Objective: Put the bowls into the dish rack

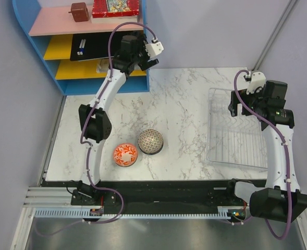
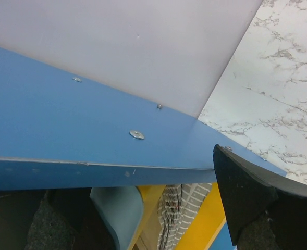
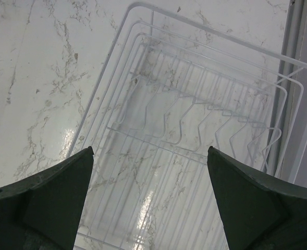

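The table (image 1: 184, 94) I'm bolted to is a white marble-look top with grey veins. Two bowls sit straight on it, over on my near left. One is the orange-red bowl (image 1: 125, 154) with the white floral pattern. The other is the grey speckled bowl (image 1: 150, 141), just beside it, a bit farther back and to the right. Honestly can't tell if they touch. The clear dish rack (image 1: 235, 130) lies flat on my right side, well apart from both. The blue shelf unit (image 1: 75, 86) stands at the far left corner.
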Robot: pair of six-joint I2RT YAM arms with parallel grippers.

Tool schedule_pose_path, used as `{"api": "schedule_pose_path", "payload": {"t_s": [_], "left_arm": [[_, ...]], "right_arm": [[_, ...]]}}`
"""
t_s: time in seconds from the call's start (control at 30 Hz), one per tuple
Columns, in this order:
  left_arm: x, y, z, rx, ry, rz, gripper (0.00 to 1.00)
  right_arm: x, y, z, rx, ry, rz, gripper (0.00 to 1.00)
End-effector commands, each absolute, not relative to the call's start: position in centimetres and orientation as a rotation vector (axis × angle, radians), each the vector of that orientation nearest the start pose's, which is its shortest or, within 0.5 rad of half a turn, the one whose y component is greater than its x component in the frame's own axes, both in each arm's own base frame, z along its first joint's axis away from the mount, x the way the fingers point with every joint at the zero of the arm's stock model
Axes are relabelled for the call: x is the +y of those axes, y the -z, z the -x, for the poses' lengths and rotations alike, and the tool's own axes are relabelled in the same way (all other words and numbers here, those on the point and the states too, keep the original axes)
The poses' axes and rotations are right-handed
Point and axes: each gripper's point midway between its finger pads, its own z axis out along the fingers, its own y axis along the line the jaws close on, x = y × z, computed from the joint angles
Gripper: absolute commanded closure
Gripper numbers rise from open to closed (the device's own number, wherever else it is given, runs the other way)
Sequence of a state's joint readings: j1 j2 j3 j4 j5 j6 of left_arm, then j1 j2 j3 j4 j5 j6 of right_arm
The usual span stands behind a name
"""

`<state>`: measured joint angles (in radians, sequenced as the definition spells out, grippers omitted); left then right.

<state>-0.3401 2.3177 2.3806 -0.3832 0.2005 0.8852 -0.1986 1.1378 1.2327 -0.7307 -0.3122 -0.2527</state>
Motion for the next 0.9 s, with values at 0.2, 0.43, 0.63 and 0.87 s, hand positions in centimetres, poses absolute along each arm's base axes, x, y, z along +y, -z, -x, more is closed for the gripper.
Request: {"api": "schedule_pose_path", "payload": {"t_s": [0.2,0.43,0.63,0.87], "left_arm": [[-18.9,-22.2,-59.2,1.615,-0.098,-1.183,0.0],[-17.0,-20.3,-57.3,1.664,-0.14,-1.203,0.0],[-16.9,-21.3,-57.3,1.633,-0.151,-1.166,0.0],[-18.5,-24.1,-57.3,1.57,-0.106,-1.115,0.0]], "right_arm": [[-0.5,-27.3,-31.6,2.128,-0.158,0.303,0.02],[1.2,-27.2,-30.4,2.151,-0.241,0.379,0.02],[1.5,-27.8,-29.7,2.131,-0.224,0.393,0.02],[1.5,-28.3,-29.0,2.125,-0.208,0.391,0.02]]}}
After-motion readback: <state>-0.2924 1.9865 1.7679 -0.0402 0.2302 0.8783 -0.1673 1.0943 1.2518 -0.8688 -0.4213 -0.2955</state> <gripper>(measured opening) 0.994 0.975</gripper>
